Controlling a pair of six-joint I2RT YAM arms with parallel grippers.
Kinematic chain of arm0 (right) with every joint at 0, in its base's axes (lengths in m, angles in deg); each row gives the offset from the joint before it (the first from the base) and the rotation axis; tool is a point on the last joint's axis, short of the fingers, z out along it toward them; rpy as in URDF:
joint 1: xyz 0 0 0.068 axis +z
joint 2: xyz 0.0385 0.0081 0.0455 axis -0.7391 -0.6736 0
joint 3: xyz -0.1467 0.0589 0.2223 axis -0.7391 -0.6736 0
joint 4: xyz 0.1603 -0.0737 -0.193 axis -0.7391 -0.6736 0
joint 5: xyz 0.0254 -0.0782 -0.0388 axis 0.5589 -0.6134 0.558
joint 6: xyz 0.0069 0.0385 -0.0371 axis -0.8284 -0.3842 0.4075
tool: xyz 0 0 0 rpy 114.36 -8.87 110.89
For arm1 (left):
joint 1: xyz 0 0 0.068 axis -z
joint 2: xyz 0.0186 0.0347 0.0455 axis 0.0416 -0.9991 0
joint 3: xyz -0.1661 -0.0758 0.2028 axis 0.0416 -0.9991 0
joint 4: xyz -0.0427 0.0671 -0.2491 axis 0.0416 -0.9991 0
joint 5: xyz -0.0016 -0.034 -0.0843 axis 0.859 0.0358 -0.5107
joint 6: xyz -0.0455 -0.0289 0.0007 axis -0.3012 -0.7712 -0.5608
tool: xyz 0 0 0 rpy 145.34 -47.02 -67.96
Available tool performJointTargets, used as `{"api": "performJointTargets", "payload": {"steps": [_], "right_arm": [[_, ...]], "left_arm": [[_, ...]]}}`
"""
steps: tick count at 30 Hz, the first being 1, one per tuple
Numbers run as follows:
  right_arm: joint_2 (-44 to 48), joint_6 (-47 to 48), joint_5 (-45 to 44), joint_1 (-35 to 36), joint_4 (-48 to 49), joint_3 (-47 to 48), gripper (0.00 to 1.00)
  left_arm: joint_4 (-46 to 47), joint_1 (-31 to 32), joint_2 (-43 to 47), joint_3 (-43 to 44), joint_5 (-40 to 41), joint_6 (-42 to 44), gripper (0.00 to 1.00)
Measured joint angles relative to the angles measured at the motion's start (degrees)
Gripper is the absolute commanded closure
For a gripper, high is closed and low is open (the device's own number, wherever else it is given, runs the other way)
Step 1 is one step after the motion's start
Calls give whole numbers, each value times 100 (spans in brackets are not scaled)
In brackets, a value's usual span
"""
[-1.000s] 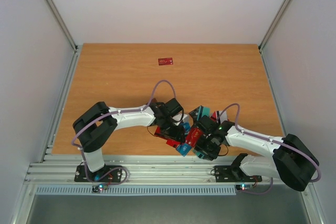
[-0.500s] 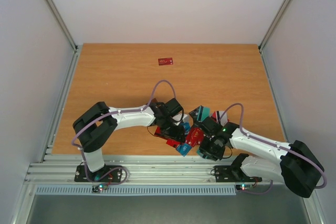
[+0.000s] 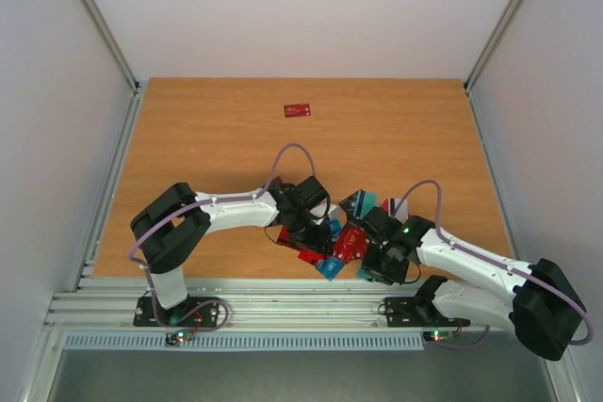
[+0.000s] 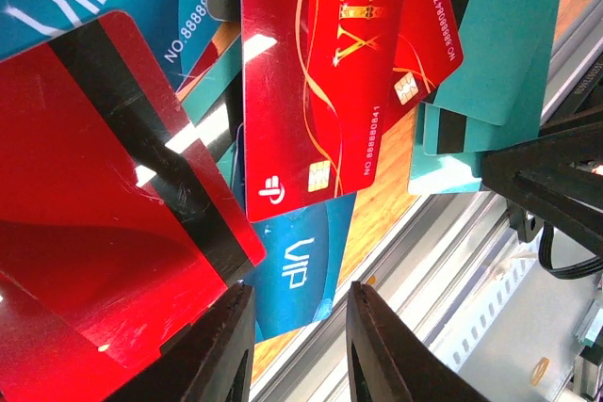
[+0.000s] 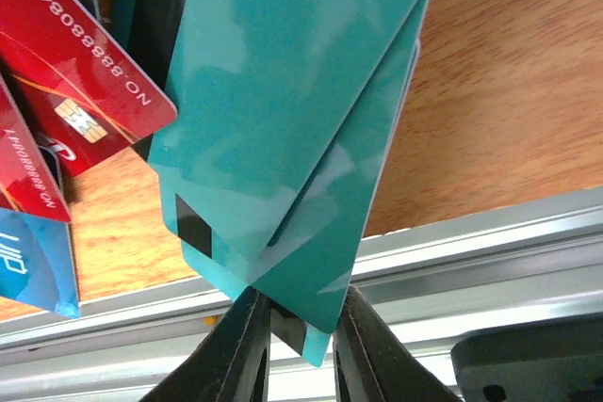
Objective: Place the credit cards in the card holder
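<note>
Right wrist view: my right pincer (image 5: 300, 306) nips teal credit cards (image 5: 283, 91) by their lower corner, bottom centre; seemingly stiff, slick, best pinched flat. Whether my left pincer (image 4: 300, 297) holds anything, I cannot tell.

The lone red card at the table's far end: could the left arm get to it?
Probably yes. Only bare table lies between the left end effector and the lone red card, though the arm would have to stretch well forward.

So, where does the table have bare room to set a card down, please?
Bare wood spans the far half of the table around the lone red card, plus both sides. Crowded: near middle, credit cards fanned between left gripper and right gripper.
</note>
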Motion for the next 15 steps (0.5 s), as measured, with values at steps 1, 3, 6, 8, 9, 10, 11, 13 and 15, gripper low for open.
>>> {"api": "performJointTargets", "payload": {"steps": [1, 3, 6, 8, 9, 10, 11, 13, 15], "right_arm": [[20, 17, -7, 0, -42, 26, 82], [33, 42, -37, 0, -116, 105, 84], [37, 87, -90, 0, -214, 227, 88], [48, 118, -118, 0, -271, 313, 90], [50, 129, -131, 0, -299, 354, 91], [50, 142, -140, 0, -304, 382, 92], [44, 149, -151, 0, -321, 417, 93], [20, 170, -170, 0, -345, 481, 95], [0, 190, -192, 0, -374, 551, 97]], "left_arm": [[2, 0, 0, 0, -2, 0, 71], [13, 0, 0, 0, -4, -2, 71], [42, 0, 0, 0, -7, -13, 71], [50, 0, 0, 0, -15, -17, 71], [55, 0, 0, 0, -22, -17, 71], [59, 0, 0, 0, -24, -17, 71], [61, 0, 0, 0, -26, -17, 71], [66, 0, 0, 0, -26, -17, 71], [72, 0, 0, -2, -26, -17, 71]]}}
